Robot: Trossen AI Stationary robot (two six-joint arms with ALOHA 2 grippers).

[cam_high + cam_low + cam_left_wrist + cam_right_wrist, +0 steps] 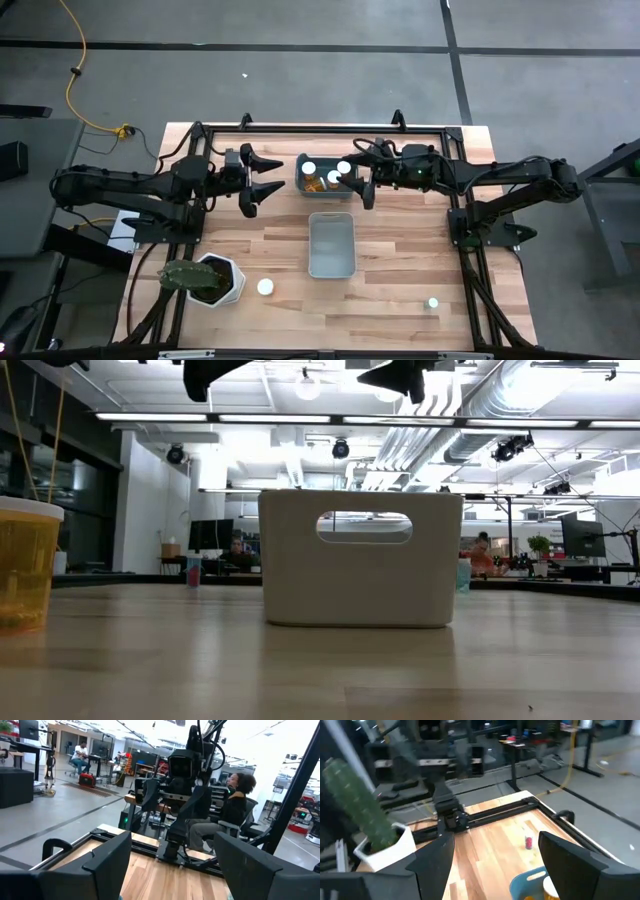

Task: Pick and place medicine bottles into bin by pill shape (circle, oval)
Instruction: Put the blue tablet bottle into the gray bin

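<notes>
Several medicine bottles with white caps [326, 176] stand in the blue-grey far bin [302, 186]. One white-capped amber bottle [265, 287] stands on the table near the front edge; it also shows in the low view [24, 565]. A small bottle with a pale top [432, 302] stands at the front right. My left gripper [262, 177] is open and empty, in the air just left of the far bin. My right gripper [362, 172] is open and empty at the bin's right end, above the table. Both show at the top of the low view, the left gripper [210, 372] and the right gripper [400, 374].
An empty grey bin [331, 245] stands at the table's middle, seen end-on in the low view [360, 560]. A white hexagonal pot with a cactus [215, 280] stands at the front left. A black frame rail [320, 128] runs around the table. A person [235, 795] sits beyond the table.
</notes>
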